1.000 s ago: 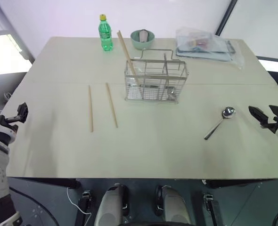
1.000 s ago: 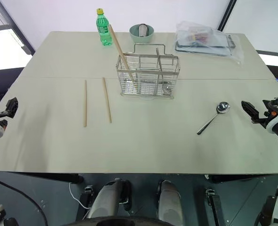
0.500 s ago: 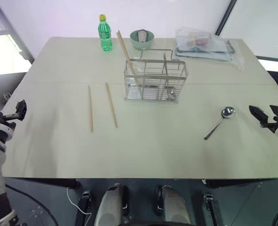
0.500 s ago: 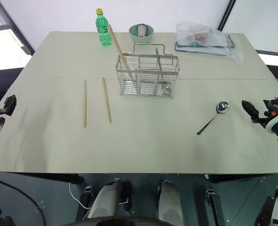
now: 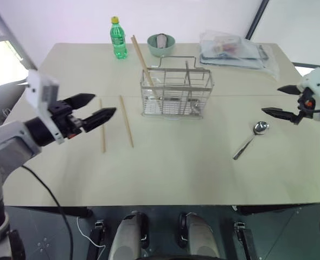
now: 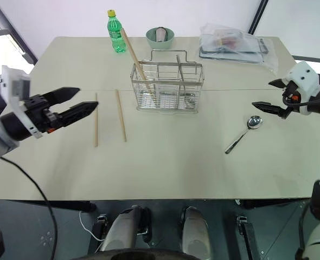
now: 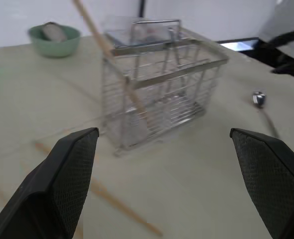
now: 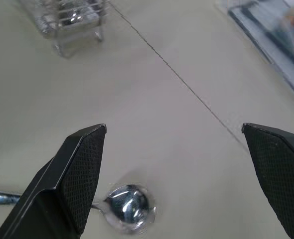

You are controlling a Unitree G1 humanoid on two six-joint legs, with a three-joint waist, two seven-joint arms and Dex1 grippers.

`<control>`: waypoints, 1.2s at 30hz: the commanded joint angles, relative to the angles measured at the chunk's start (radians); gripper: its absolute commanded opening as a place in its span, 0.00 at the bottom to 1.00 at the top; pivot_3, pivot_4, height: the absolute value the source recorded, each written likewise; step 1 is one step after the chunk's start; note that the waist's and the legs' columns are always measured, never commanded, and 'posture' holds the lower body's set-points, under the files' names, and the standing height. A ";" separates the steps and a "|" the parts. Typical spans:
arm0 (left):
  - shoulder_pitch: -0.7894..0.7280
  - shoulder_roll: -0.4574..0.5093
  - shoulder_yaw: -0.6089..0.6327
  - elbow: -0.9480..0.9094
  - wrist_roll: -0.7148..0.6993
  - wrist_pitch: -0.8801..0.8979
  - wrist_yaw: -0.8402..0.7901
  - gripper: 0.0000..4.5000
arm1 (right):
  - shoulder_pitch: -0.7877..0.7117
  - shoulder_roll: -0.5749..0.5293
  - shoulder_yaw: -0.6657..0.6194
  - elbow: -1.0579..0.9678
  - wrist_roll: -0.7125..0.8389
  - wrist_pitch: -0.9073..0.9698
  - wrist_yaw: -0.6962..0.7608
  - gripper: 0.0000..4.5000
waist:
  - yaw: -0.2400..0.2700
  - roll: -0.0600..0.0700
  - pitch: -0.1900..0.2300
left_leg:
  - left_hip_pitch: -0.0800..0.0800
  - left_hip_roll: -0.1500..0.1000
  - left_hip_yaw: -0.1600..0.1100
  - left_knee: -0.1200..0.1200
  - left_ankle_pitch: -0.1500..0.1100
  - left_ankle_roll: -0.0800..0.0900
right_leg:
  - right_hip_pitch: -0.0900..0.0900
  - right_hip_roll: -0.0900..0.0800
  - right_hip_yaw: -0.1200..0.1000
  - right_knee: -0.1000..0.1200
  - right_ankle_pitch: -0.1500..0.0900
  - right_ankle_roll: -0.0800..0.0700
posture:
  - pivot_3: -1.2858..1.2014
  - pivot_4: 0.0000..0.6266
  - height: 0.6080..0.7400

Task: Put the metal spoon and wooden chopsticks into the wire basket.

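Left pincer [image 5: 93, 108] spread, level beside two wooden chopsticks [image 5: 126, 121]; right pincer [image 6: 268, 95] spread above the metal spoon [image 6: 243, 134]

Colours on the table
Silver wire basket [image 5: 176, 97], pale tan chopsticks [image 5: 126, 121], shiny spoon [image 5: 252, 138], green bottle [image 5: 117, 39], yellow-capped.

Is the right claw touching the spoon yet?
Apart. In the right wrist view the right claw stands open, with bare table between its fingers and the spoon lying below. The right eye view also shows a gap.
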 commanded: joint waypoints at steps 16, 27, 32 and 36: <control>-0.306 -0.099 -0.342 -0.007 -0.038 0.077 -0.042 0.99 | -0.397 0.140 0.600 0.385 -0.746 -0.742 -0.096 1.00 | -0.014 0.000 0.001 | 0.004 0.000 0.000 0.000 0.004 -0.006 | 0.000 0.000 0.002 0.008 -0.001 0.000 | 0.52 0.24 0.75; -0.341 -0.102 -0.323 -0.002 -0.025 0.080 -0.027 0.99 | -0.383 0.215 0.664 0.455 -0.835 -0.797 -0.166 0.94 | -0.014 0.000 0.001 | 0.006 0.000 -0.001 0.000 0.004 -0.007 | 0.002 0.000 0.002 0.009 -0.001 0.000 | 0.52 0.24 0.75; -0.345 -0.098 -0.312 0.004 -0.023 0.078 -0.018 1.00 | -0.346 0.226 0.625 0.458 -0.782 -0.816 -0.111 0.48 | -0.012 -0.001 0.001 | 0.011 0.000 -0.001 0.000 0.004 -0.007 | 0.006 0.000 0.002 0.009 -0.001 0.000 | 0.52 0.24 0.75; -0.350 -0.098 -0.305 0.009 -0.025 0.080 -0.013 1.00 | -0.326 0.218 0.611 0.452 -0.771 -0.833 -0.086 0.01 | -0.017 -0.001 0.001 | 0.017 0.000 -0.001 -0.002 0.004 -0.007 | 0.011 0.001 0.002 0.008 -0.002 0.000 | 0.52 0.24 0.75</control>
